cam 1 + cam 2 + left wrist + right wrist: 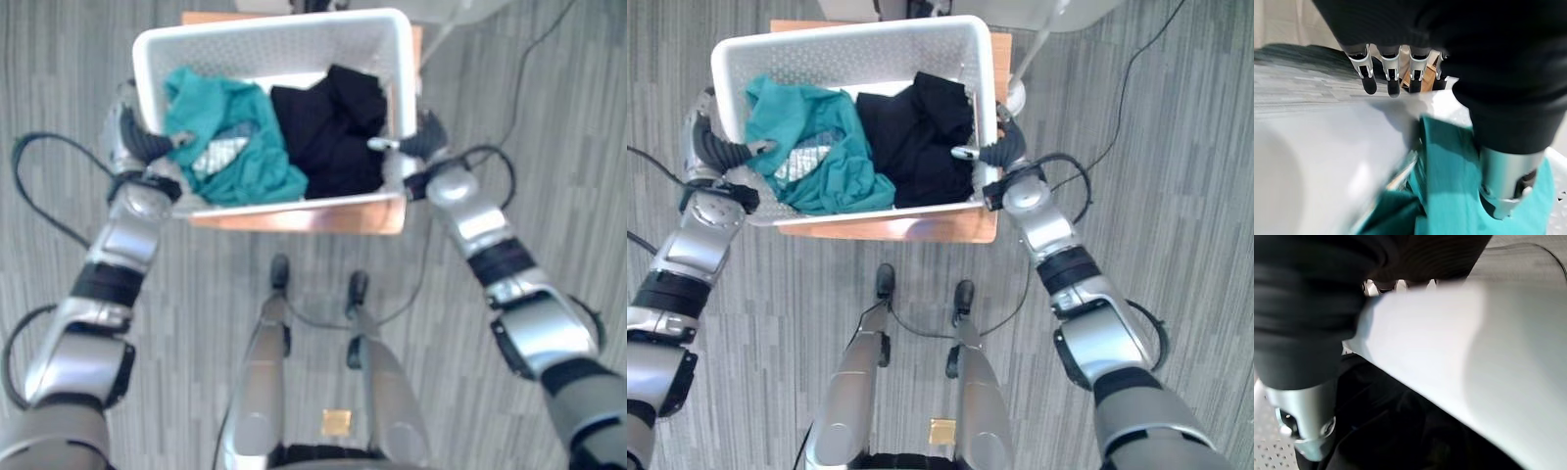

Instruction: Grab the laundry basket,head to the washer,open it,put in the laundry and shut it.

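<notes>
A white laundry basket [274, 39] stands on a small wooden table [294, 217] straight ahead. Inside lie a teal garment [245, 162] on the left and a black garment [333, 127] on the right. My left hand [137, 142] is open around the basket's left rim [1327, 147], fingers [1369, 81] spread outside it and thumb [1503, 181] inside over the teal cloth. My right hand [416, 145] is open around the right rim [1449, 347], with the thumb [1305, 416] inside above the black cloth and the fingers mostly hidden behind the wall.
Grey striped carpet [549, 117] surrounds the table on all sides. A pale object [1058, 10] with a thin white leg stands on the floor beyond the basket's far right corner.
</notes>
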Controlling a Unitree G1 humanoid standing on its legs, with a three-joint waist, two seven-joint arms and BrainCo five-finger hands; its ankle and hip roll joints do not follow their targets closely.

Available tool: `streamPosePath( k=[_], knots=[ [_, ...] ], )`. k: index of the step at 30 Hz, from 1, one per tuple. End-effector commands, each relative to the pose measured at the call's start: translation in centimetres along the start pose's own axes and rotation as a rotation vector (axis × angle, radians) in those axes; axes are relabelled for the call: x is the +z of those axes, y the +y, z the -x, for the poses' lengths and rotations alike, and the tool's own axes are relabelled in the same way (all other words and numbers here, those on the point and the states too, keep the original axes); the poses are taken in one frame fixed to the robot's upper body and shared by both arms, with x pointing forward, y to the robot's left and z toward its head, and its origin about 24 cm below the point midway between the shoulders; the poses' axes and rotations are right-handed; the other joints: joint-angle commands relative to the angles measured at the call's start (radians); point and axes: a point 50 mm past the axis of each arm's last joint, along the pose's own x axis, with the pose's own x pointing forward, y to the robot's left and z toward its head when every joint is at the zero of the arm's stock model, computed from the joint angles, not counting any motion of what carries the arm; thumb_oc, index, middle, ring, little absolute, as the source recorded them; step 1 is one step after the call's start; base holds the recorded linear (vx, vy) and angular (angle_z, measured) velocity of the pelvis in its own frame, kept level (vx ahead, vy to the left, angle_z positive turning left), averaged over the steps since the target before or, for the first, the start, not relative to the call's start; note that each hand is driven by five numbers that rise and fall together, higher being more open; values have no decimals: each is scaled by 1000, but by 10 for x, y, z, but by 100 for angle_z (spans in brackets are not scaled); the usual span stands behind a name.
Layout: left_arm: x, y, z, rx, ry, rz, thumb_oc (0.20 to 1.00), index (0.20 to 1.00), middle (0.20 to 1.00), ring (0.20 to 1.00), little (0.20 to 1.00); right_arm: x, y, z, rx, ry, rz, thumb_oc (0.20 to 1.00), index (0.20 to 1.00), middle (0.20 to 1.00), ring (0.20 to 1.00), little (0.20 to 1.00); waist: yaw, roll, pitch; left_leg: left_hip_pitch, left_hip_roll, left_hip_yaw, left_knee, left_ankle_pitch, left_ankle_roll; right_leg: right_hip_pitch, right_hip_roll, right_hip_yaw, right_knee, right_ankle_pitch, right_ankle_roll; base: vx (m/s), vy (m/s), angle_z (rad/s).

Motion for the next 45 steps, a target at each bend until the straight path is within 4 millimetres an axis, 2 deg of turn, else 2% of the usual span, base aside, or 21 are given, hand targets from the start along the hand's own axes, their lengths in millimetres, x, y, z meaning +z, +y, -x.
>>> streamPosePath(
  k=[1, 4, 5, 6, 10, 16, 17, 20, 29, 38, 45],
  knots=[
    [6, 24, -6, 69, -64, -20, 1000, 1000, 1000, 1000, 1000, -25, -39, 3, -114, 80, 47, 1000, 1000, 1000, 1000, 1000, -13, -32, -35, -43, 10, -2, 142, -194, 17, 13, -103, -63, 65, -69, 57, 0, 0, 0],
    [4, 24, -6, 61, -63, -17, 1000, 1000, 1000, 1000, 1000, -18, -48, 0, -141, 63, 32, 1000, 1000, 1000, 1000, 1000, -11, -32, -33, -43, 11, -3, 140, -193, 17, 13, -103, -65, 67, -70, 56, 0, 0, 0],
    [3, 24, -6, 55, -64, -14, 1000, 1000, 1000, 1000, 1000, -12, -53, -2, -157, 47, 28, 1000, 1000, 1000, 1000, 1000, -9, -32, -33, -42, 11, -4, 140, -192, 17, 14, -102, -67, 67, -70, 56, 0, 0, 0],
    [4, 27, -7, 53, -68, -8, 1000, 1000, 1000, 1000, 1000, 3, -60, -6, -174, 14, 26, 1000, 1000, 1000, 1000, 1000, -6, -34, -31, -41, 13, -5, 140, -192, 16, 17, -101, -70, 66, -70, 56, 0, 0, 0],
    [5, 30, -9, 47, -77, 3, 1000, 1000, 1000, 1000, 1000, 18, -65, -12, -183, -14, 16, 1000, 1000, 1000, 1000, 1000, -3, -34, -27, -41, 14, -6, 141, -191, 15, 19, -99, -73, 66, -68, 57, 0, 0, 0],
    [5, 32, -7, 27, -93, 24, 1000, 1000, 1000, 1000, 1000, 41, -45, -18, -124, -74, -41, 1000, 1000, 1000, 1000, 1000, 10, -37, -22, -42, 16, -7, 136, -186, 14, 19, -98, -82, 63, -66, 58, 0, 0, 0],
    [6, 31, -8, 24, -97, 26, 1000, 1000, 1000, 1000, 1000, 45, -36, -19, -103, -84, -59, 1000, 1000, 1000, 1000, 1000, 14, -37, -22, -45, 16, -5, 134, -183, 13, 19, -98, -84, 59, -63, 59, 0, 0, 0],
    [7, 30, -9, 17, -101, 24, 1000, 1000, 1000, 1000, 1000, 50, -27, -20, -79, -94, -77, 1000, 1000, 1000, 1000, 1000, 18, -36, -19, -47, 17, -4, 133, -181, 13, 18, -97, -86, 58, -62, 59, 0, 0, 0],
    [28, 10, -17, -34, -106, 51, 1000, 1000, 1000, 1000, 1000, 55, 13, -21, 26, -83, -56, 1000, 1000, 1000, 1000, 1000, 12, -39, -15, -57, 20, -4, 134, -173, 7, 9, -94, -92, 57, -60, 54, 0, 0, 0],
    [55, 12, -33, 15, -149, -25, 1000, 1000, 1000, 1000, 1000, 55, 22, -20, 45, -91, -53, 1000, 1000, 1000, 1000, 1000, -4, -44, -7, -66, 22, -7, 126, -164, 6, -4, -91, -93, 56, -57, 56, 0, 0, 0],
    [56, 14, -34, 21, -161, -50, 1000, 1000, 1000, 1000, 1000, 50, 17, -19, 45, -89, -19, 1000, 1000, 1000, 1000, 1000, -10, -46, -3, -70, 25, -5, 128, -165, 6, -9, -90, -95, 59, -58, 57, 0, 0, 0]
  ],
)
